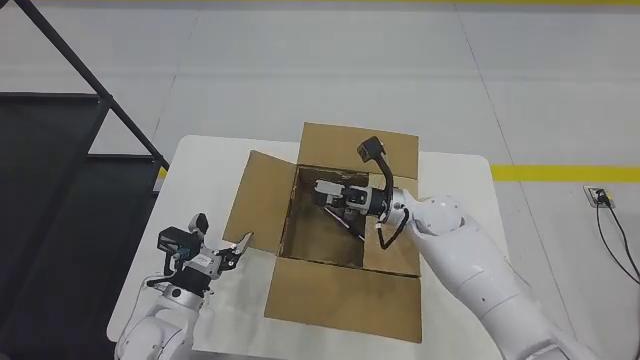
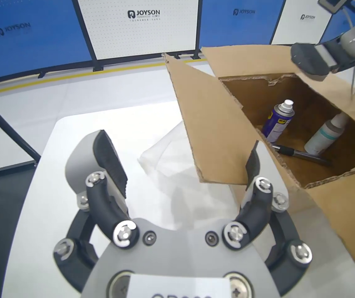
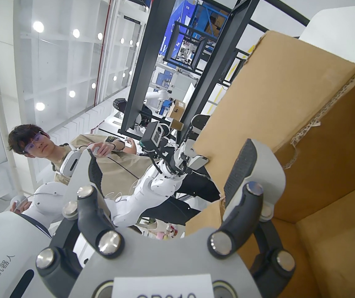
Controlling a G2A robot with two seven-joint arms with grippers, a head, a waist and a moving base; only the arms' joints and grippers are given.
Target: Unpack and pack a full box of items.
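Observation:
An open cardboard box (image 1: 345,290) stands on the white table (image 1: 195,185), flaps folded out. Inside it I see a blue spray can (image 2: 281,118), a white bottle (image 2: 325,136) and a black marker (image 2: 301,155) lying on the bottom. My left gripper (image 2: 180,162) is open at the box's left flap (image 2: 208,125), whose lower corner sits just by one finger (image 2: 253,162). From above, the left gripper (image 1: 232,251) is beside that flap. My right gripper (image 1: 320,196) hangs open over the box's opening, holding nothing; its fingers (image 3: 248,169) stand wide apart in front of the cardboard wall (image 3: 289,100).
A sheet of clear plastic (image 2: 165,162) lies on the table between the left gripper and the box. A black frame (image 1: 90,90) rises at the table's far left. The table's left edge is close to the left arm.

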